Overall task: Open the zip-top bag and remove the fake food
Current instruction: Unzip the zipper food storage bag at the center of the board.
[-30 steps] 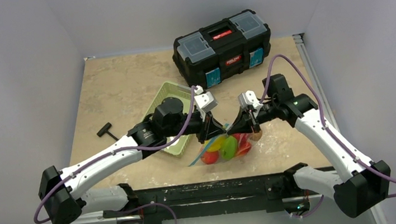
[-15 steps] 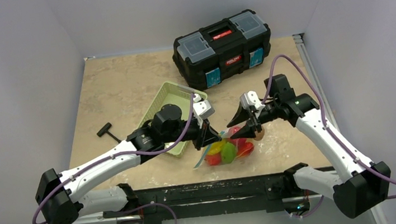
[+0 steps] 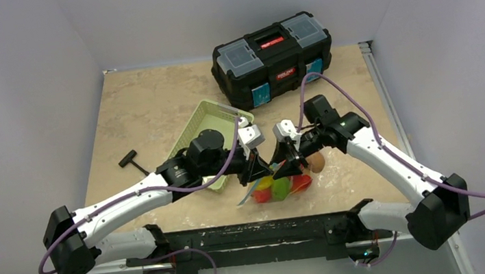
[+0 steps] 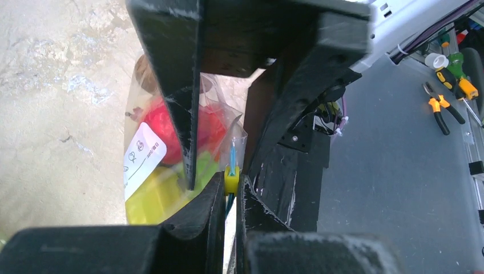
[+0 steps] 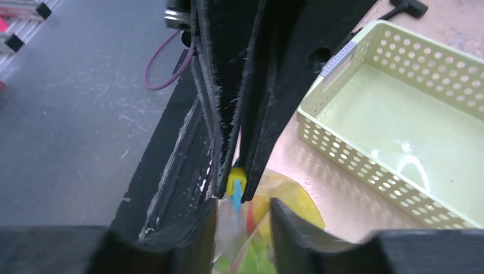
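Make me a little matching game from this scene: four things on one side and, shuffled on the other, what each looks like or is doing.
Things:
1. left claw
2. right claw
3. basket
4. toolbox

Descriptions:
A. black with blue latches
B. open
C. pale green
D. shut on the zip-top bag

Pairs: 1-D, 2-B, 3-C, 4-A

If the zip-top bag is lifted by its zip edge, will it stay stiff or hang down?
Probably floppy: the zip-top bag is thin, creased clear film, pinched at its zip edge by the left gripper. The fake food inside looks rounded and loose, so it would likely slide and pull the bottom down.
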